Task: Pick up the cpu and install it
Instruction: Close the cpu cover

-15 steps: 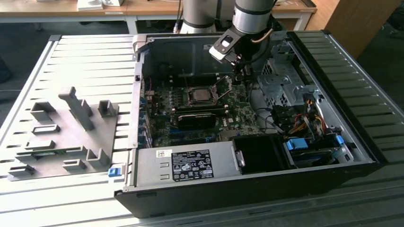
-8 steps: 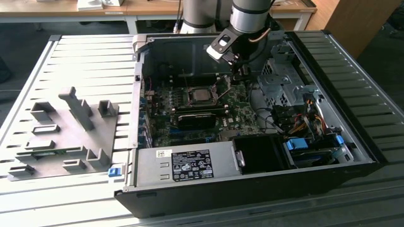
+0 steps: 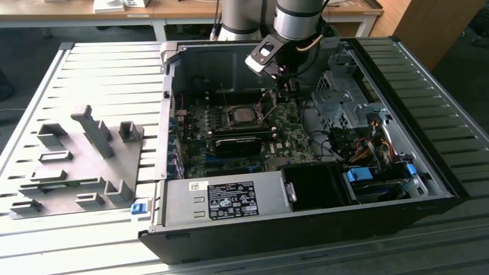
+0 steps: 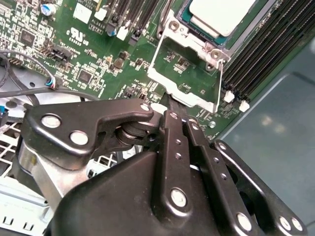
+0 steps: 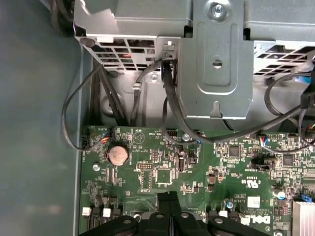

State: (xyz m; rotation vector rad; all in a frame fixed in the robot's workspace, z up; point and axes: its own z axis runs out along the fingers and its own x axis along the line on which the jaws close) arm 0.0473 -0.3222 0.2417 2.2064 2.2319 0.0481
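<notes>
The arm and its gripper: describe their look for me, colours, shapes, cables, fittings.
The arm is a round silver-grey tube with a dark band. A light-coloured cable loops beside its wrist, where a small silvery box is mounted. The gripper is matte black metal: flat link bars and curved plates pinned with shiny silver rivets, narrowing to two slim fingers.

Silvery-grey cpu (image 3: 243, 116); green board (image 5: 142, 194), speckled with black chips (image 5: 164, 175); matt black gripper (image 5: 171, 201), silver screws (image 4: 177, 197); black case (image 3: 306, 235); grey supply (image 3: 187, 200) with white label (image 3: 233, 200); blue clips (image 3: 359, 173); pale grey table (image 3: 107, 74), ribbed in parallel stripes.
</notes>
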